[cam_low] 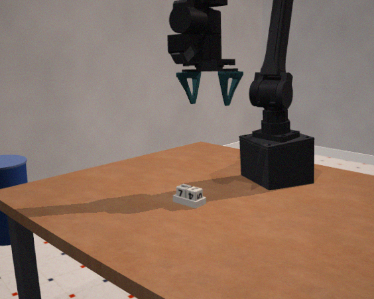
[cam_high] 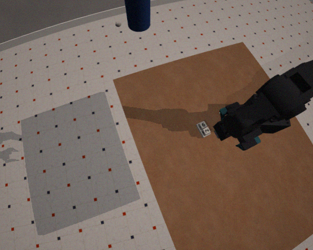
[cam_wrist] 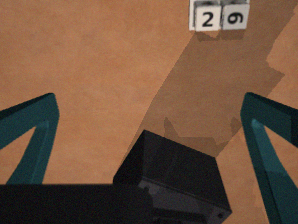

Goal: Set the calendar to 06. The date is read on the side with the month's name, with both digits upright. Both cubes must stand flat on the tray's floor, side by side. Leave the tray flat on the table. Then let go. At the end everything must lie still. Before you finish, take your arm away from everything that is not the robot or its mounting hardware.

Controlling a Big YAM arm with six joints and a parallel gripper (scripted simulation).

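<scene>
Reaching outward from its black base (cam_low: 307, 176), the arm (cam_high: 279, 93) (cam_low: 280, 39) suspends the gripper (cam_high: 230, 130) (cam_low: 209, 104) (cam_wrist: 149, 103) well above the table (cam_high: 190, 191) (cam_low: 287, 232) (cam_wrist: 75, 49), fingers directed downward. The fingers stand fully spread, with nothing between them. The white tray (cam_high: 199, 130) (cam_low: 187, 201) (cam_wrist: 191, 15) rests flat on the table, lower than the fingertips and offset from the gripper, carrying two cubes (cam_high: 203, 125) (cam_low: 180, 193) (cam_wrist: 207, 20) side by side.

Matte black arm (cam_high: 279, 93) (cam_low: 280, 29) (cam_wrist: 65, 204) — boxy base (cam_low: 290, 166), rounded joints — teal triangular jaws (cam_high: 236, 128) (cam_low: 209, 104)
</scene>
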